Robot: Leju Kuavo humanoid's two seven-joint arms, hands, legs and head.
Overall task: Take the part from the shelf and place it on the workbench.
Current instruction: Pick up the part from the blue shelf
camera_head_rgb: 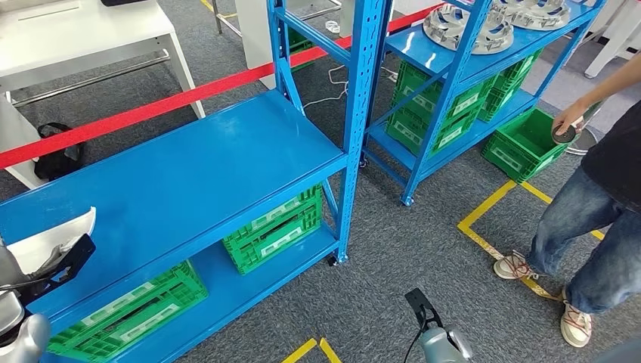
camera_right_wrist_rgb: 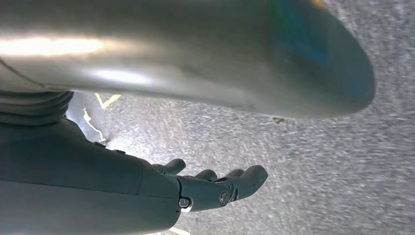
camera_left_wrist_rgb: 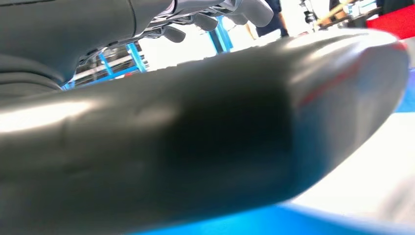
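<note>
Blue shelves: two, one (camera_head_rgb: 189, 174) centre left, one (camera_head_rgb: 469, 68) upper right.
Green crates: about nine; four (camera_head_rgb: 276, 231) (camera_head_rgb: 128, 310) under the near shelf, four stacked in the far one, one (camera_head_rgb: 521, 144) on the floor.
Silver parts (camera_head_rgb: 461, 26): at least two.
People: one (camera_head_rgb: 597, 204).

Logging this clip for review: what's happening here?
The robot stands at the blue shelf. Its left hand holds a white part over the shelf's near end. The right hand hangs over the carpet, holding nothing. A person stands right, beside a green crate.
</note>
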